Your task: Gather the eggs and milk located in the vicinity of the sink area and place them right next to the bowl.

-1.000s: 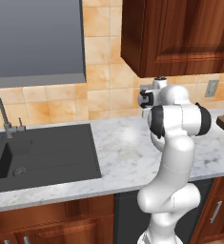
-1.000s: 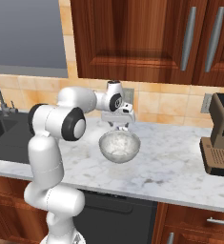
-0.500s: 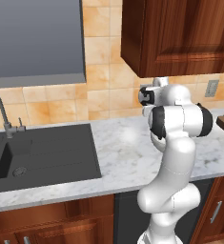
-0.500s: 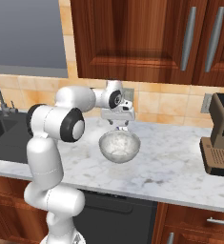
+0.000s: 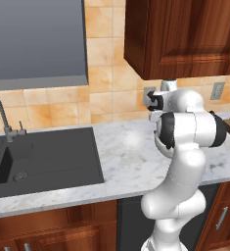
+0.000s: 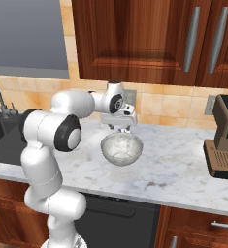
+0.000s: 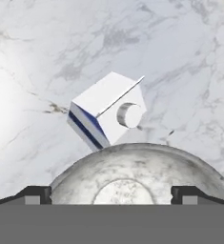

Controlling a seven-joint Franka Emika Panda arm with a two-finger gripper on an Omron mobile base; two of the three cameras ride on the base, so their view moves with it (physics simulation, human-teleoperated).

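My fingers (image 7: 37, 194) stand spread wide, pinching nothing, my gripper (image 7: 111, 195) hanging just above the bowl (image 7: 137, 174). Beyond the bowl's rim the milk carton (image 7: 108, 110) stands on the marble counter (image 7: 46, 57), right beside the bowl. So I judge the milk placed and let go. Next I'd lift clear and head toward the sink (image 5: 38, 157) for the eggs, which I can't pick out here.
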